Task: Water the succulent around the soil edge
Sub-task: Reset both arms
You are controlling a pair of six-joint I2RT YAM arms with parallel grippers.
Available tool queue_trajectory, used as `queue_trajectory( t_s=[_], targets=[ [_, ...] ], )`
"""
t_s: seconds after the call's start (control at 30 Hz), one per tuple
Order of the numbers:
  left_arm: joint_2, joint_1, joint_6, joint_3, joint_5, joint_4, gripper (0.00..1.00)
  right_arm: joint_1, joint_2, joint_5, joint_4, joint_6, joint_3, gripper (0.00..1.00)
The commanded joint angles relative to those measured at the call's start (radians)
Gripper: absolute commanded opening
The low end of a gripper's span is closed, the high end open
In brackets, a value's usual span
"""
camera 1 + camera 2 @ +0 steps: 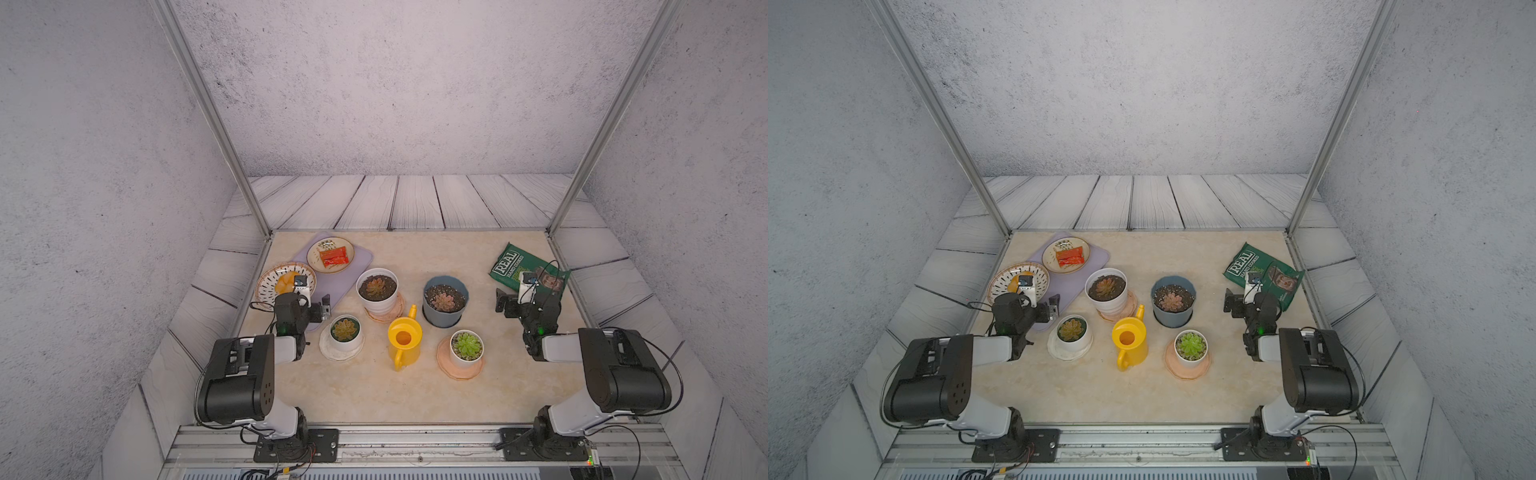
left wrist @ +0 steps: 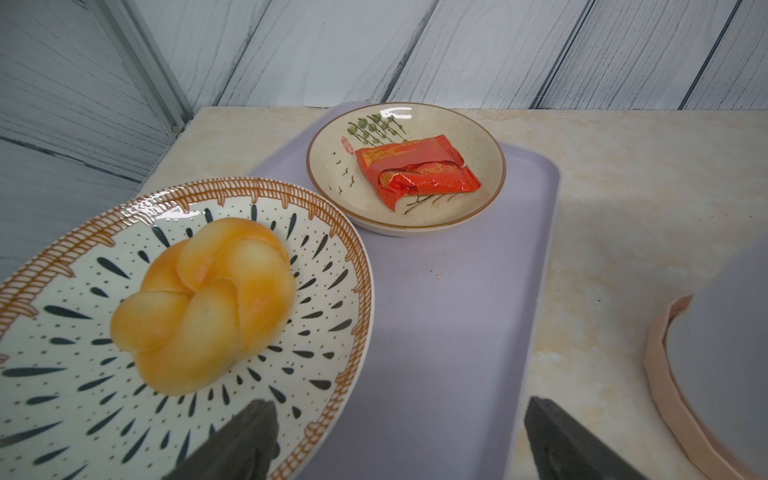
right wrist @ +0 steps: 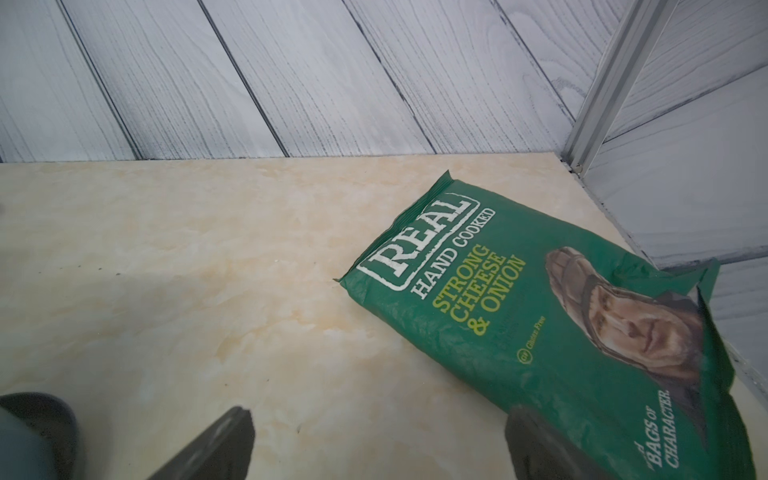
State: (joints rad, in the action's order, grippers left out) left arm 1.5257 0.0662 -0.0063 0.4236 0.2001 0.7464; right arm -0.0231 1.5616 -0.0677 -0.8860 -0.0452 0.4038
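Four potted succulents stand around a yellow watering can (image 1: 404,338) at the middle of the desk (image 1: 415,399). Farthest left, a patterned plate (image 1: 262,283) carries a knotted bun (image 2: 203,307). The plate sits at the edge of a lilac tray (image 1: 357,262), which holds a small beige dish (image 1: 318,264) with a red snack packet (image 2: 415,174).

The left arm (image 1: 291,316) hangs over the tray's near end. In the left wrist view its jaws are spread wide, with nothing between the fingers (image 2: 241,444).

Just right of that arm, a yellow-green succulent (image 1: 345,328) sits in a small white pot on a white saucer (image 1: 330,353). Beyond it, a reddish-brown succulent (image 1: 376,286) grows in a ribbed white pot (image 1: 380,305).

The watering can stands upright and untouched, well apart from both arms. Its long axis runs near to far. The handle (image 1: 398,361) faces the robot's side. The spout (image 1: 412,311) points away and slightly right, into the gap between the ribbed pot and a blue-grey pot (image 1: 442,318) holding a pinkish succulent (image 1: 444,300).

Near right of the can, a bright green succulent (image 1: 467,344) sits in a white pot on a peach saucer (image 1: 453,372). The right arm (image 1: 536,311) hovers beside a green crisp bag (image 1: 509,264). Its jaws are likewise released and empty, fingers (image 3: 208,449) wide apart.
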Motion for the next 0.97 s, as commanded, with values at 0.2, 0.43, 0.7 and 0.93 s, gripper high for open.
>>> queue_trajectory(
  t_s=[0.2,0.43,0.7,0.93],
  targets=[
    [0.004,0.006,0.008,0.020,0.007,0.018,1.00,-0.002,0.001,0.137,-0.034,-0.048,-0.019,0.99],
    [0.003,0.006,0.009,0.020,0.007,0.019,1.00,-0.003,0.001,0.137,-0.036,-0.048,-0.019,0.99],
    [0.004,0.006,0.010,0.020,0.006,0.018,1.00,-0.003,0.002,0.136,-0.035,-0.046,-0.019,0.99],
    [0.004,0.006,0.009,0.020,0.006,0.018,1.00,-0.003,0.002,0.137,-0.036,-0.046,-0.019,0.99]
  ],
)
